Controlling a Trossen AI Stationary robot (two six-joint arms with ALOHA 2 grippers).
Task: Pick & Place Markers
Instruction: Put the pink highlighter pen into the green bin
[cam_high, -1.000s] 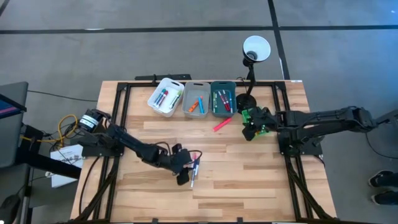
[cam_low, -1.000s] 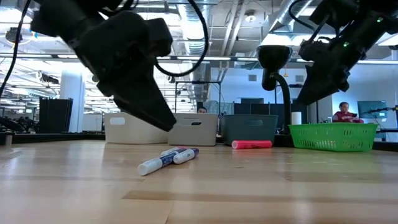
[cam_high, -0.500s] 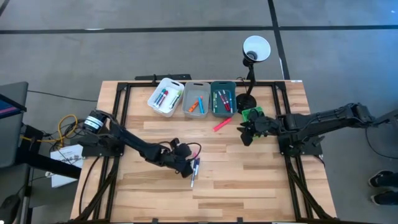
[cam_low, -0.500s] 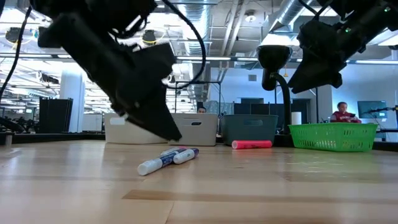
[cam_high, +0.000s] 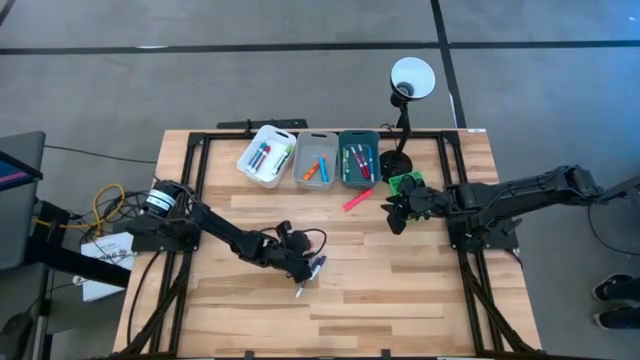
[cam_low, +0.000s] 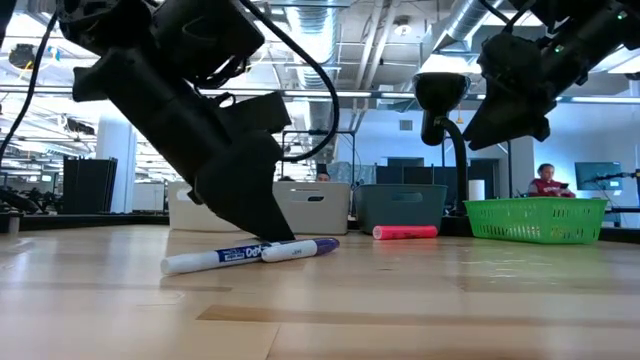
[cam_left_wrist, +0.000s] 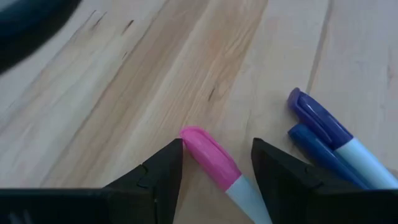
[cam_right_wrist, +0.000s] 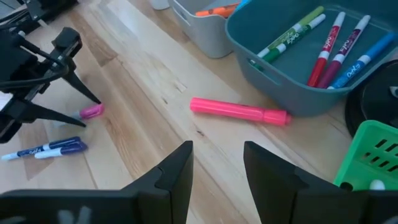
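Observation:
Three markers lie flat on the wooden table near its middle: one with a pink cap, one purple and one blue, side by side. My left gripper is open and slants down onto the table, one finger on each side of the pink marker's capped end. My right gripper hangs open in the air beside a green basket. A pink highlighter lies on the table ahead of it. My left gripper's fingers stand on either side of the pink marker's cap, slanting down from the table's left. Gaps show on both sides of the cap, and I cannot tell whether either finger touches it.
At the table's far edge stand a white bin, a grey bin and a teal bin, each holding markers. A black desk lamp stands at the far right, its base beside the green basket.
My left gripper has sunk toward the table, tipping further down and shifting toward the markers. The markers have turned about on the table and now lie slanted, broadside to the low view. My right gripper swung a little toward the table's left, then kept still.

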